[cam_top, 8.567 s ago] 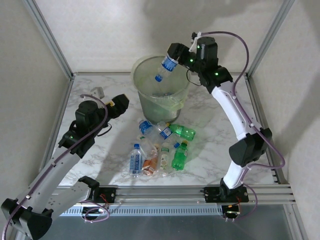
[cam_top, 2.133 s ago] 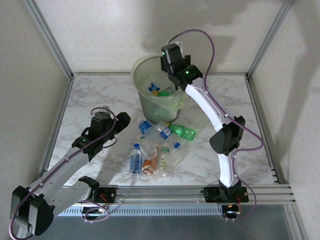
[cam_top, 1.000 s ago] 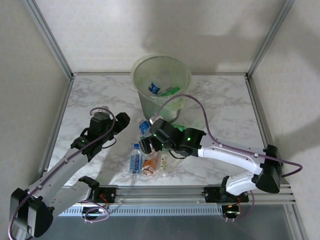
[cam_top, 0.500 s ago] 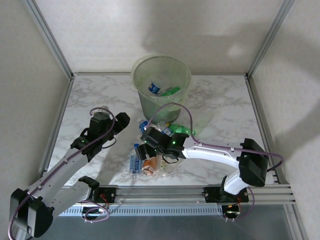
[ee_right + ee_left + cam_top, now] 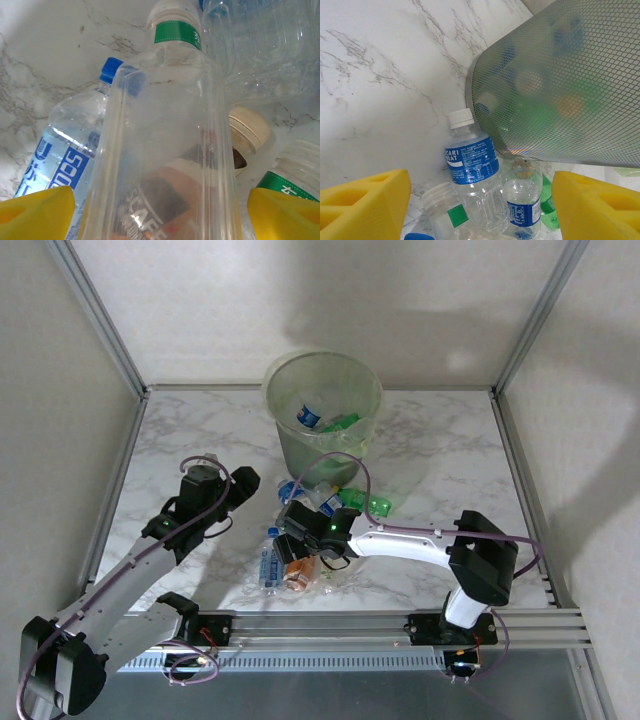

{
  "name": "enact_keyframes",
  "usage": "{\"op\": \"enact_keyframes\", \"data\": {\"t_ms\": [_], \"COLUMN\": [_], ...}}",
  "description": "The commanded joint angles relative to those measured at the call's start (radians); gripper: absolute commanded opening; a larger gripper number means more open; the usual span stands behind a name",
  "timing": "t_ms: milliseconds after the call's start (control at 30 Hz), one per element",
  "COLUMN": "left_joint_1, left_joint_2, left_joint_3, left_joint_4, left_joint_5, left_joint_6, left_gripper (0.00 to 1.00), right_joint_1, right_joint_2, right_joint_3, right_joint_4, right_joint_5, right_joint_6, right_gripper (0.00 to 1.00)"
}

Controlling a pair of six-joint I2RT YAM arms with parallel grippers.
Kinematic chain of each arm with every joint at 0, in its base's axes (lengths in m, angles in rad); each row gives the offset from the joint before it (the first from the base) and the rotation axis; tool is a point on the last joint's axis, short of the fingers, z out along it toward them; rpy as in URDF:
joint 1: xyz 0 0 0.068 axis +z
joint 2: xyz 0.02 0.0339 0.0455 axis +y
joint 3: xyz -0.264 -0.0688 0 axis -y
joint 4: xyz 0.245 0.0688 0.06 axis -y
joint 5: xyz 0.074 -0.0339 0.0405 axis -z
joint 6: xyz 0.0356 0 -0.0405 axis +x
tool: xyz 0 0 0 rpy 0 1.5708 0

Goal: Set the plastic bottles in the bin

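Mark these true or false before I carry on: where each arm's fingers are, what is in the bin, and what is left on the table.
1. The bin holds at least one blue-labelled bottle. True.
2. The right fingers hang over the bin. False: they are down at the pile of bottles on the table, open on either side of a clear bottle.
3. The left fingers grip a bottle. False: they are open and empty, to the left of the pile.
4. Several bottles lie on the table, outside the bin. True.
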Motion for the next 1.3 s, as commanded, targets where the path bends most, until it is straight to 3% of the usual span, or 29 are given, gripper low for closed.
{"op": "enact_keyframes", "data": {"t_ms": [0, 633, 967, 1267], "left_joint_1": [0.008, 0.008, 0.008, 0.013], "left_joint_2": [-0.007, 0.008, 0.007, -0.008], "left_joint_3": [-0.016, -0.018, 0.062, 0.201], "left_joint_4": [0.014, 0.040, 0.012, -0.065], "left_joint_5": [-0.007, 0.007, 0.019, -0.018], "left_joint_6": [-0.008, -0.023, -0.023, -0.011], "left_gripper": [0.74, 0.74, 0.74, 0.81], "right_joint_1": [0.014, 0.020, 0.032, 0.033], "right_joint_2": [0.007, -0.041, -0.152, -0.265], "right_joint_3": [-0.003, -0.015, -0.003, 0.028], "right_joint_4": [-0.006, -0.012, -0.009, -0.023], "right_joint_5": [0.035, 0.057, 0.092, 0.116], "right_joint_6": [0.014, 0.010, 0.006, -0.009], "right_gripper": [0.87, 0.61, 0.56, 0.54]}}
